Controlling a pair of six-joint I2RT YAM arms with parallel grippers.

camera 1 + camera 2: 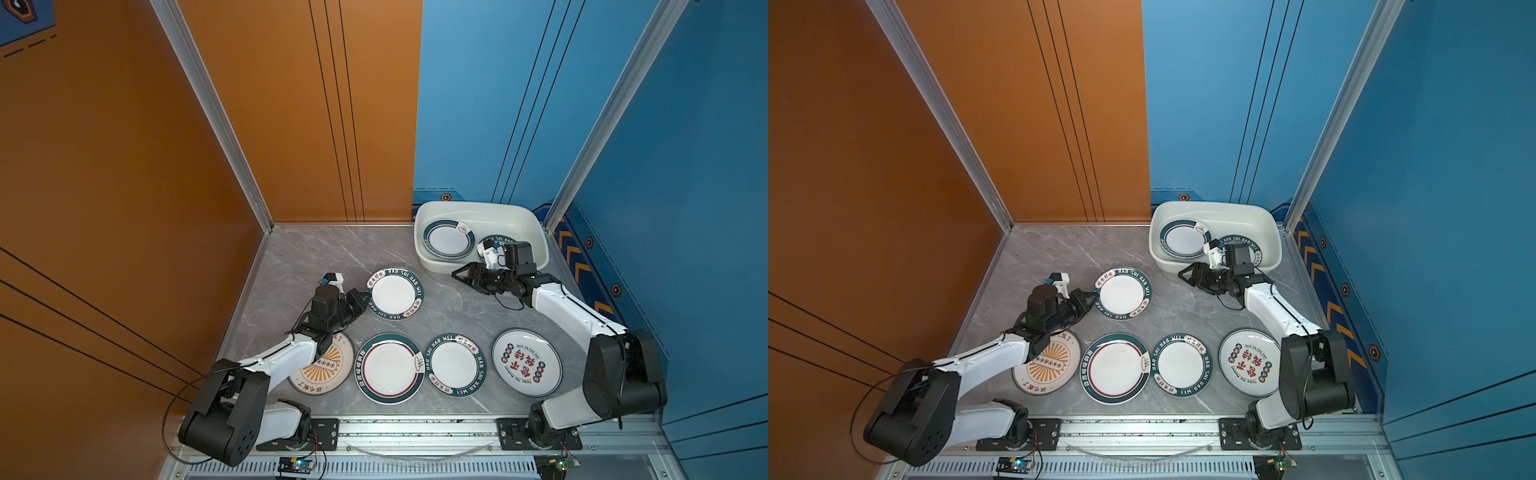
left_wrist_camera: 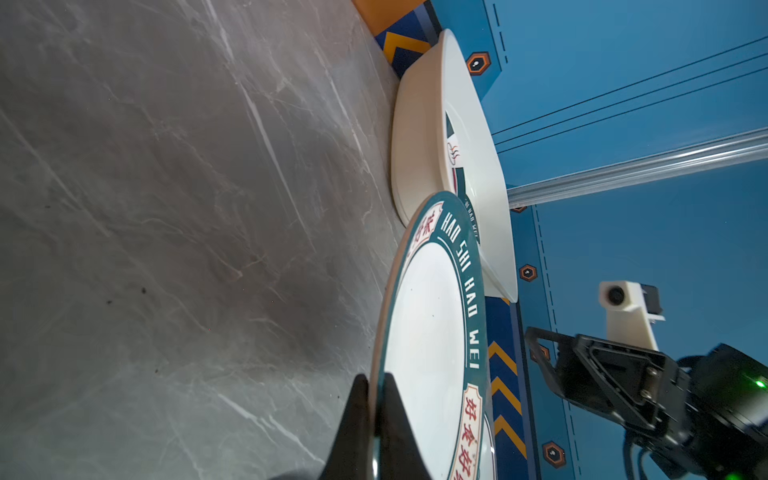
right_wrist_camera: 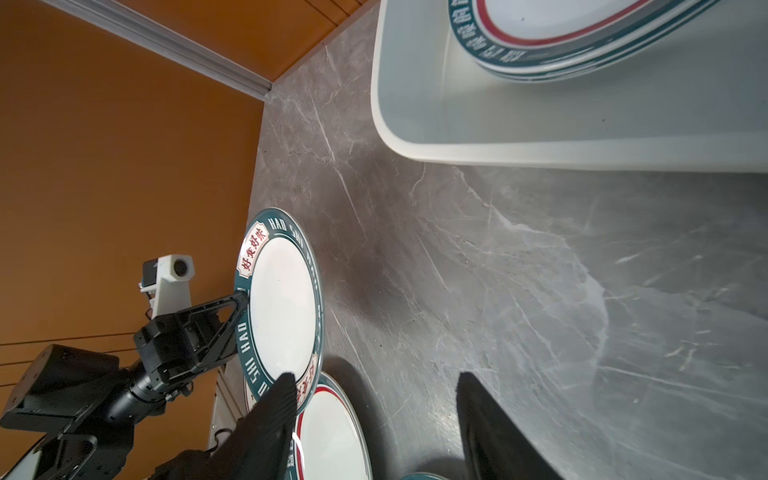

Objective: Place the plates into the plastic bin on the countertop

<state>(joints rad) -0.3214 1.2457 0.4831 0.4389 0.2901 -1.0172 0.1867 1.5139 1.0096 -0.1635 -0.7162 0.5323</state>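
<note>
The countertop (image 1: 316,257) looked like polished grey stone, smooth with a dull sheen; the plastic bin (image 1: 530,235) was glossy white plastic, its walls catching reflections; the plates (image 1: 390,368) appeared glazed, ceramic or the like, and the green-rimmed plate (image 2: 428,332) shone smooth and bright; the front rail (image 1: 415,428) was ribbed silvery metal, as were the corner posts (image 1: 220,124); the wall panels (image 1: 124,166) looked matt and smooth; the arm shells (image 1: 286,353) were smooth white plastic, their joints (image 1: 224,419) matt black.

Even light; soft shadows on countertop (image 1: 311,257)
</note>
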